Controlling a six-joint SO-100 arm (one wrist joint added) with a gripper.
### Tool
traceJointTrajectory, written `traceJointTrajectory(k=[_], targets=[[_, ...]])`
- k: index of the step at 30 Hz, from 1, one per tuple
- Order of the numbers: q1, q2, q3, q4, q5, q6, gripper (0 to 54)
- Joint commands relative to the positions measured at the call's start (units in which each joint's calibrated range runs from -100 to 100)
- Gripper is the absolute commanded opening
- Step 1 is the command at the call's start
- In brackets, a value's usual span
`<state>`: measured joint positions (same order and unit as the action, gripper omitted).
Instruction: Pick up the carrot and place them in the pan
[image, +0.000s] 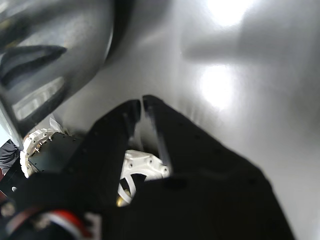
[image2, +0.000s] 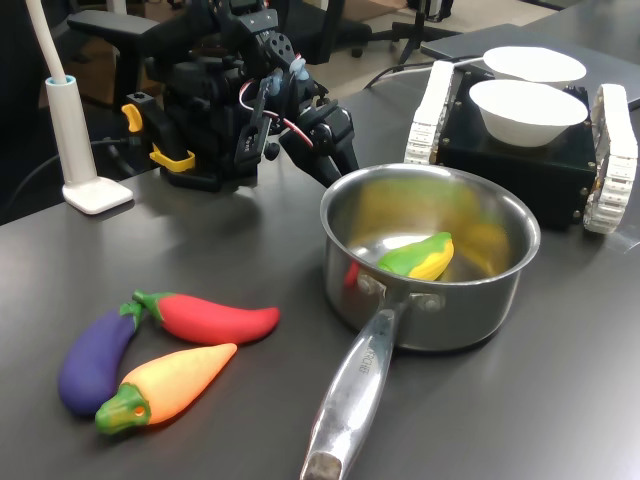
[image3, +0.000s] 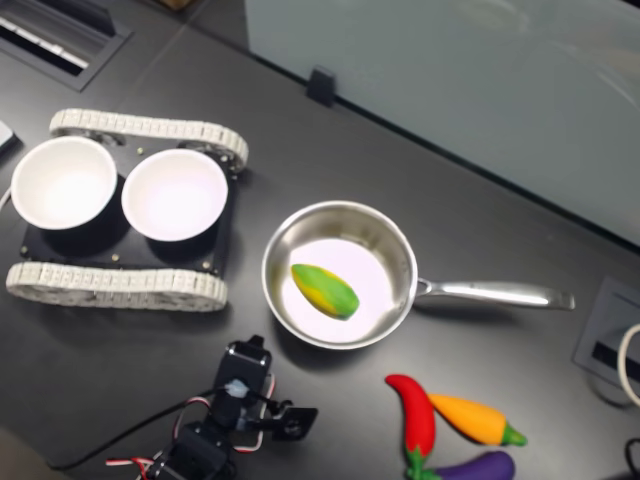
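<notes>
The carrot (image2: 170, 385) (image3: 472, 417), orange-yellow with a green stem end, lies on the dark table near its front edge in the first exterior view, between a red chili and a purple eggplant. The steel pan (image2: 470, 310) (image3: 402, 252) stands mid-table with a yellow-and-green toy vegetable (image2: 420, 257) (image3: 324, 289) inside. My gripper (image2: 340, 160) (image3: 303, 416) (image: 141, 101) hovers just outside the pan's wall (image: 50, 55), far from the carrot. Its black fingers are shut with nothing between them.
The red chili (image2: 215, 318) (image3: 416, 420) and the eggplant (image2: 92, 362) (image3: 482, 466) touch the carrot. The pan's long handle (image2: 355, 395) (image3: 495, 294) points toward the table's front edge. A tracked base (image2: 520, 155) (image3: 120, 283) carries two white bowls (image2: 525, 110) (image3: 175, 193). A white lamp foot (image2: 95, 192) stands at the first exterior view's left.
</notes>
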<state>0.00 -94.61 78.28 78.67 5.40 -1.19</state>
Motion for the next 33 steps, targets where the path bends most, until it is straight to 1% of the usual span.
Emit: traceJointTrajectory(k=[1,33], targets=[[0.7,-0.9,-0.8,-3.1,-0.2,-0.9,0.1],[-0.3,-0.9,-0.8,-3.1,0.4,-0.9,0.1]])
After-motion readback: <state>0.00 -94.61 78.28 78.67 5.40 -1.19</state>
